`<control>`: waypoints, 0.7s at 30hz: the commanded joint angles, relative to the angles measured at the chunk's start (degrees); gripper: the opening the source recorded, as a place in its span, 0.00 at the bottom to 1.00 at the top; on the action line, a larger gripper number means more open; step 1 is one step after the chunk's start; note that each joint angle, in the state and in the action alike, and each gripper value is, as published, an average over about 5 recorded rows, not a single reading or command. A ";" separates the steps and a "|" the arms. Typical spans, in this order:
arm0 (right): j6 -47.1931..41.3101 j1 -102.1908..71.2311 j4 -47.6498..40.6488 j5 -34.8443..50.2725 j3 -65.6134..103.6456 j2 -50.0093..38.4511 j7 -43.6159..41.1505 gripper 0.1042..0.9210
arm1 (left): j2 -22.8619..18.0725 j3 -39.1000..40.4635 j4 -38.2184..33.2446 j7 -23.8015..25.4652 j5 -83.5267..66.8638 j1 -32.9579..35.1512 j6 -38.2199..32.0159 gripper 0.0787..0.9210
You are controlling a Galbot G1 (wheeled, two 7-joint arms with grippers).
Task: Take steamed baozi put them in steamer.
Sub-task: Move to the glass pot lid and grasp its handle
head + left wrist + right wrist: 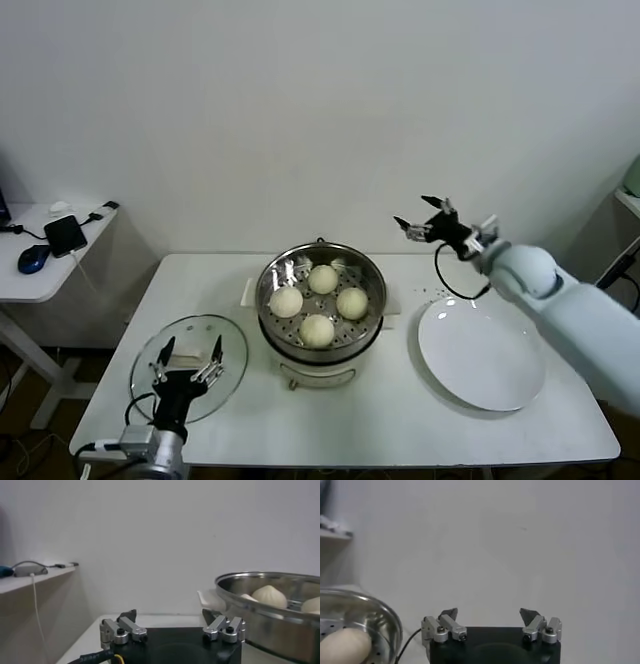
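Table (400, 420) is white, set against a plain white wall (300, 100).

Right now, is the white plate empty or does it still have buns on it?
Empty. The white plate shows only bare surface, and all four baozi sit on the perforated tray inside the steamer.

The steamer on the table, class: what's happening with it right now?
All four steamed baozi sit on the perforated tray inside the steamer. The white plate beside it holds nothing. Neither arm holds anything: the right gripper is open and raised in the air behind the plate, and the left gripper is open above the glass lid lying on the table.
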 commanded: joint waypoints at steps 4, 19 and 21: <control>17.90 -51.72 2.83 -15.36 47.50 21.36 -1.74 0.88 | 1.18 -0.28 2.08 -0.86 8.75 -1.20 -3.12 0.88; 17.92 -57.83 6.21 -21.52 45.21 33.33 1.66 0.88 | 13.94 -3.31 14.13 -19.77 64.49 0.21 -6.64 0.88; 16.93 -58.39 6.74 -21.86 44.95 33.70 2.18 0.88 | 14.67 -3.02 18.65 -22.86 71.59 -0.11 -6.99 0.88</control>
